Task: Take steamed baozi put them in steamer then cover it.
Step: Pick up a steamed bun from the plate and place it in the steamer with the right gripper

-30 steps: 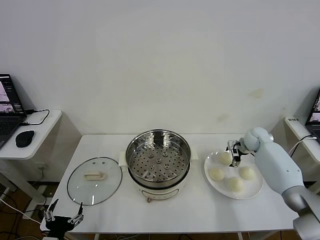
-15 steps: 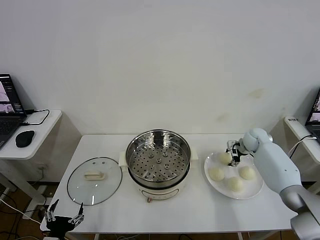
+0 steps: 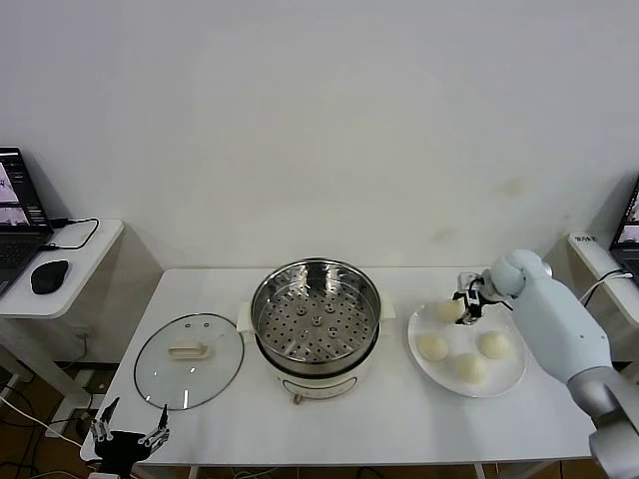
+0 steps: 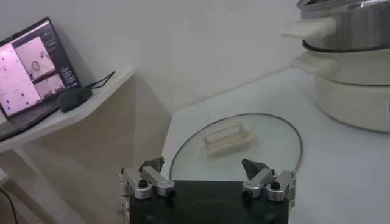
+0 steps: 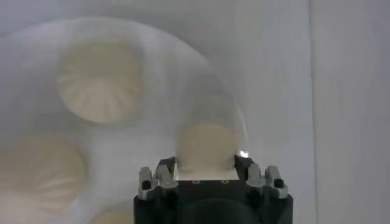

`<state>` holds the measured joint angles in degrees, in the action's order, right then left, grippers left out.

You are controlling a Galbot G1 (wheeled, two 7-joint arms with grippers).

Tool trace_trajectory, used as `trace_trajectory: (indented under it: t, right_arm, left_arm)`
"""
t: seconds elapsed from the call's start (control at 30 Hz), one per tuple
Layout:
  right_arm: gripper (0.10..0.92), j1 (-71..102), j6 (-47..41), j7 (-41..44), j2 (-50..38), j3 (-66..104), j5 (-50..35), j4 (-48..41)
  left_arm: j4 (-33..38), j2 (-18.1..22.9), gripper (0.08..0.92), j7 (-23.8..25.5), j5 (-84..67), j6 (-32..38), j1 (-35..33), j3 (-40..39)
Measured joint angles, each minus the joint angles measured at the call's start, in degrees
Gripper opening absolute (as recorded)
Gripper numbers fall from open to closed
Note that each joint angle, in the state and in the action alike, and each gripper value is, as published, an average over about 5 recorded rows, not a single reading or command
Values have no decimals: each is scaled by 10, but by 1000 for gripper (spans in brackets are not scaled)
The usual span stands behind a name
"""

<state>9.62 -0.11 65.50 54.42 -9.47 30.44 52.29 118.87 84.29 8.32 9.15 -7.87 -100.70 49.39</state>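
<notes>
Four steamed baozi (image 3: 451,309) remained on the white plate (image 3: 514,377); the right end effector (image 3: 466,304) had just closed on the rear one, lifting it slightly. Steamer (image 3: 316,321) stood empty, cover (image 3: 189,359) aside, left end effector (image 3: 128,436) open, parked.

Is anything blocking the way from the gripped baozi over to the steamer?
Nothing visible. The right gripper is shut on the baozi at the plate's far edge. The steamer stands open beside it, its cover lying on the other side.
</notes>
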Motion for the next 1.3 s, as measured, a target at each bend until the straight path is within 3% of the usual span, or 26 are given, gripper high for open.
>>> trace_trajectory:
  t: [0.67, 1.07, 1.3]
  right_arm:
    - [609, -210, 26, 109, 42, -163, -187, 20]
    - [610, -290, 160, 177, 130, -254, -265, 13]
    - [611, -300, 255, 197, 181, -277, -258, 9]
  left_arm:
    - [17, 0, 823, -6, -6, 3, -1, 0]
    - [22, -3, 823, -7, -11, 4, -9, 8]
    - [23, -2, 823, -8, -11, 4, -16, 13]
